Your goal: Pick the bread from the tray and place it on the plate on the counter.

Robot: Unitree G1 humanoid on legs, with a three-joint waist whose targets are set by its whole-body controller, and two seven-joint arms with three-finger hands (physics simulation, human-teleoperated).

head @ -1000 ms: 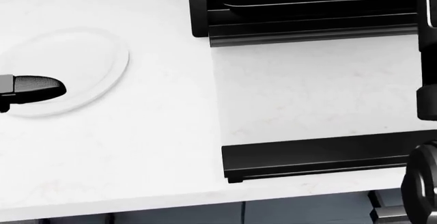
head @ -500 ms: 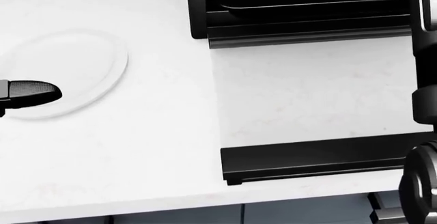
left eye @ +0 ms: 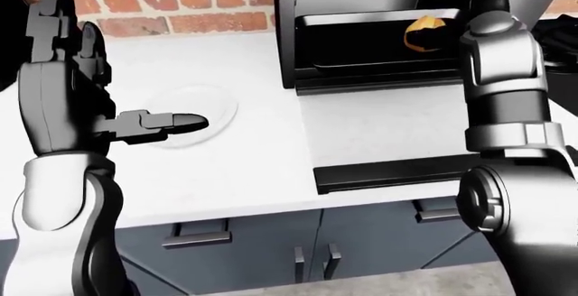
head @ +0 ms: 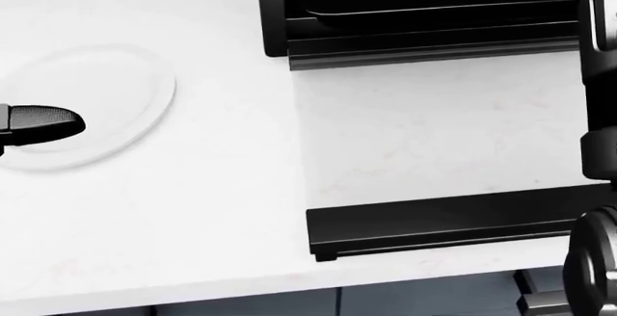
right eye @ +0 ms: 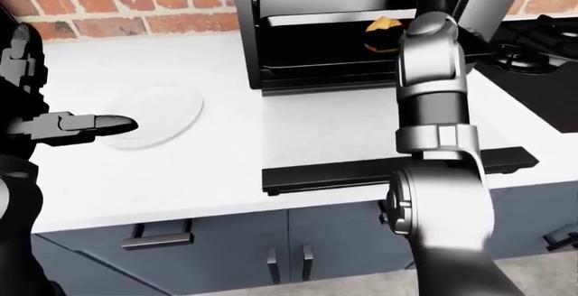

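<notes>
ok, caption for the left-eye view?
Left hand open beside the plate; bread on the tray.

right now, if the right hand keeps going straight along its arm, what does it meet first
Probably the bread on the tray inside the oven; the arm reaches in there, though the right hand itself is hidden, so depth is unclear.

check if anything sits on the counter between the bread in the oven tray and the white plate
Nothing visible does. The bread lies on the tray inside the open oven; the counter over to the plate looks bare. Only the left hand hovers near the plate.
</notes>
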